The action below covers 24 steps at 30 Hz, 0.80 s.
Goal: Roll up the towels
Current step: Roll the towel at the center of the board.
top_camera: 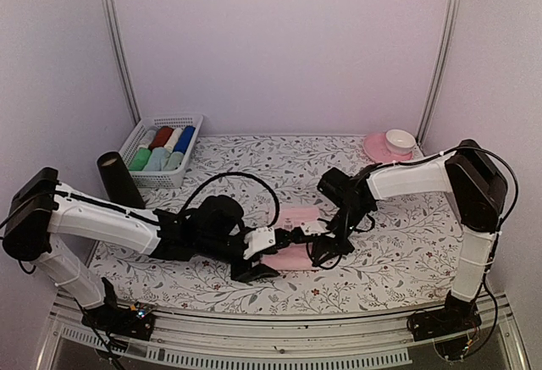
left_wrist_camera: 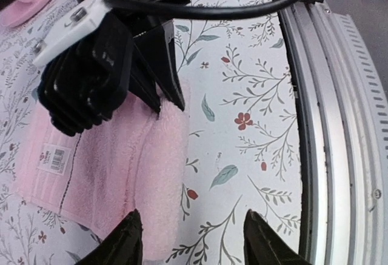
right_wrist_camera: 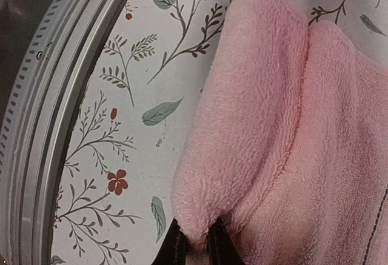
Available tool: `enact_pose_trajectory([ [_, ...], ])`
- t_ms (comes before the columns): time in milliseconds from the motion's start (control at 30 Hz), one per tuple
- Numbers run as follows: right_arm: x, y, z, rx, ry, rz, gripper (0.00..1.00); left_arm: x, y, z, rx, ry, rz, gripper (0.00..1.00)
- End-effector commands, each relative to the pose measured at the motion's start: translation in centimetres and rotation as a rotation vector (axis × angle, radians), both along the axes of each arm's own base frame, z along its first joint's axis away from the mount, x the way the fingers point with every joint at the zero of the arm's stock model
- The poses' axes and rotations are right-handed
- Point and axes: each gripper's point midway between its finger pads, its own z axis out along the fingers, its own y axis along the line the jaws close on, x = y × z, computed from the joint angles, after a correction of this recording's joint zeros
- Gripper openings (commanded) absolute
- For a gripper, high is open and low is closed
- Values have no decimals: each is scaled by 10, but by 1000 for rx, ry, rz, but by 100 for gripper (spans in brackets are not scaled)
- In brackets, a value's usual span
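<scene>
Pinching the turned-over edge of the pink towel point(right_wrist_camera: 285, 113), the right claw point(right_wrist_camera: 197, 245) has its two dark fingertips drawn together with a plush fold caught between them. The left claw point(left_wrist_camera: 194, 244) stands at the other end of that same fold with its tips spread apart. One tip is over the towel's thick edge and the other is over bare cloth beside the towel, and nothing is gripped. The towel lies on a floral tablecloth point(left_wrist_camera: 242, 95). The side nearest the arms is rolled over into a fat ridge, and the rest lies flat with a small white label point(left_wrist_camera: 51, 156) facing up. A ribbed metal rail point(left_wrist_camera: 327, 125) runs along the table edge just beyond the towel's rolled side. Both arms reach in low and meet over the towel, the left from the towel's left and the right from its right. Well to the far left of the towel sits a white slotted basket point(top_camera: 157, 179) holding rolled cloths point(top_camera: 161, 150) in green, dark red, white and blue, with a dark cylinder point(top_camera: 118, 179) beside it. Well to the far right of the towel sits a pink saucer point(top_camera: 377, 146) carrying a white cup point(top_camera: 400, 139).
</scene>
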Motion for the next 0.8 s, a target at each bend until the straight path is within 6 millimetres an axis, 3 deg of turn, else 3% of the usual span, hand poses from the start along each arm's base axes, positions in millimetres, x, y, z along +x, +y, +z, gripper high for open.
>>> enact_pose_trajectory([
  [0,-22,-7,-1,-29,248,-9,5,6,-3,10,-12,-228,17,56],
  [367,-9,-12,-13,-72,372,-83,5,3,-19,-35,125,-327,-23,53],
  [567,-9,-15,-19,-91,368,-83,5,14,-22,-31,111,-402,12,54],
  [767,-8,-15,-21,-100,366,-85,5,7,-28,-27,85,-439,-25,54],
])
